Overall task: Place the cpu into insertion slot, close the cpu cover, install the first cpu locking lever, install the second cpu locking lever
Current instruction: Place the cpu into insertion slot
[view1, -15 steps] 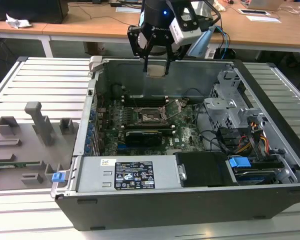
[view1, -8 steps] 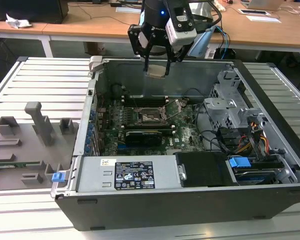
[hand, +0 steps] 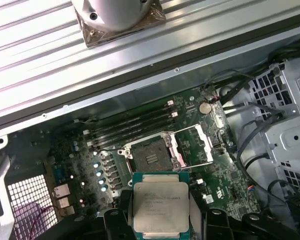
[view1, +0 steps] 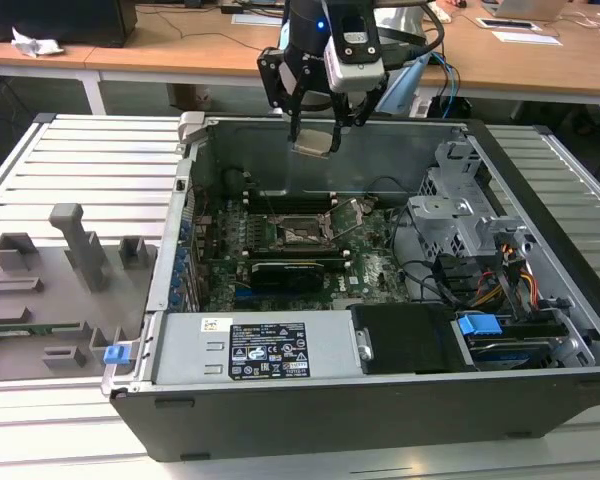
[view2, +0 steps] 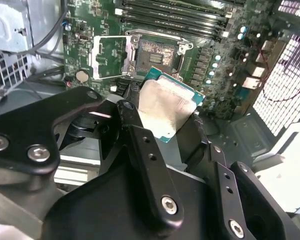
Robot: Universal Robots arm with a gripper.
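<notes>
Wooden desk (view1: 180, 48) behind; pale slatted worktable (view1: 85, 160)

One gripper (view1: 316, 138) is showing above one open computer case (view1: 330, 410), and it is carrying one cpu (hand: 161, 210). On the single green motherboard (hand: 230, 185), one insertion slot (hand: 149, 156) is lying uncovered, with one cpu cover (view2: 94, 59) beside it. One round coin battery (hand: 205, 107) is sitting there too. Two blue tabs (view1: 478, 325) and one labelled grey box (view1: 265, 348) are showing in the exterior view
</notes>
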